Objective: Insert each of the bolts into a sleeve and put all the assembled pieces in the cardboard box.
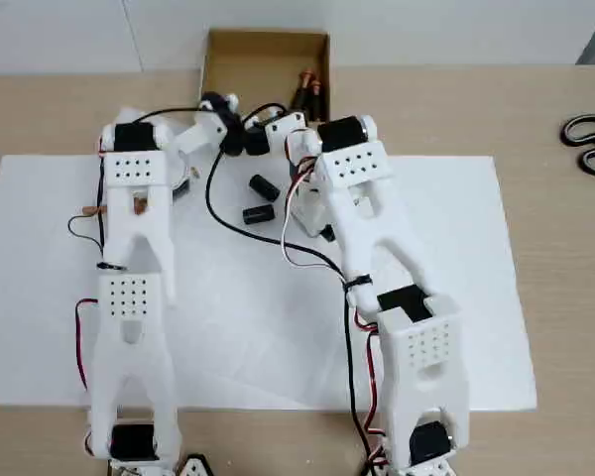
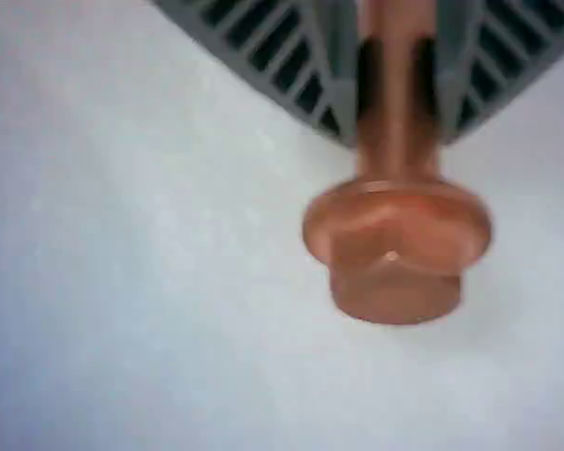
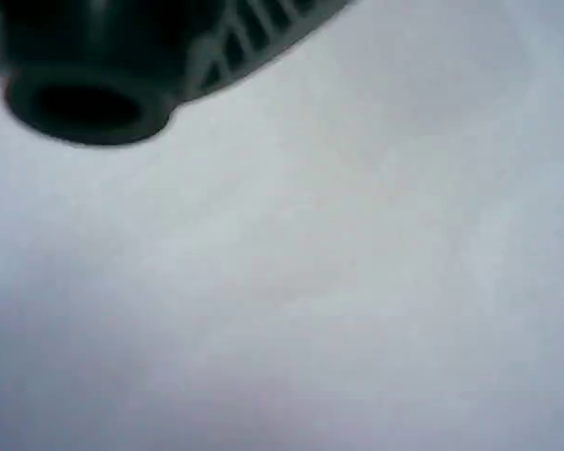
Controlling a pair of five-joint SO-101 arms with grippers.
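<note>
In the left wrist view my left gripper [image 2: 395,103] is shut on the shank of a copper bolt [image 2: 395,244]. Grey ribbed fingers [image 2: 263,56] press it from both sides, and its flanged head hangs just over the white paper. My right gripper [image 3: 103,47] holds a black sleeve [image 3: 85,99] against a ribbed finger [image 3: 254,38], its open bore showing, close above the paper. From above, two more black sleeves [image 1: 264,185] [image 1: 258,213] lie between the arms. A loose bolt [image 1: 94,210] lies left of the left arm. The cardboard box [image 1: 218,59] at the back holds assembled pieces [image 1: 307,91].
A white paper sheet [image 1: 456,297] covers the middle of the wooden table. Scissors [image 1: 590,144] lie at the far right edge. Black and red cables [image 1: 213,203] trail over the paper between the two arms.
</note>
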